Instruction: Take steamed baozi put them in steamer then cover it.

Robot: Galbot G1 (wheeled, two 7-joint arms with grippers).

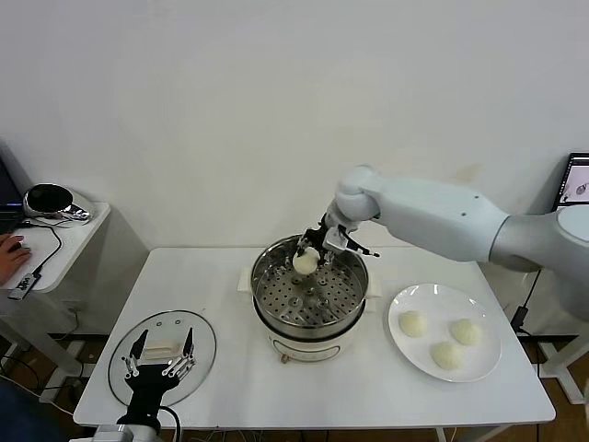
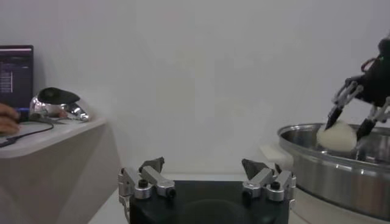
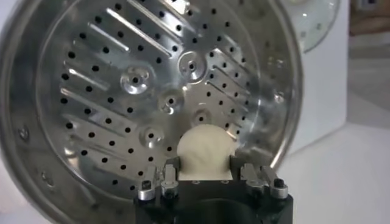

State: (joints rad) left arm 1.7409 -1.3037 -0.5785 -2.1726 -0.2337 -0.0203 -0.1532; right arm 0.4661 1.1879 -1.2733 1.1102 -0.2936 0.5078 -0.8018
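We are counting four steamed baozi: one sitting between the right gripper's fingers over the steamer, and three lying on the white plate — one, another and a third. We are seeing one steamer, one plate, one glass cover, two white tables and two grippers, the left gripper included.

The right gripper's fingertips are visible on either side of the bun. The left gripper covers part of the lid. The steamer is cut off by the left wrist view's edge.
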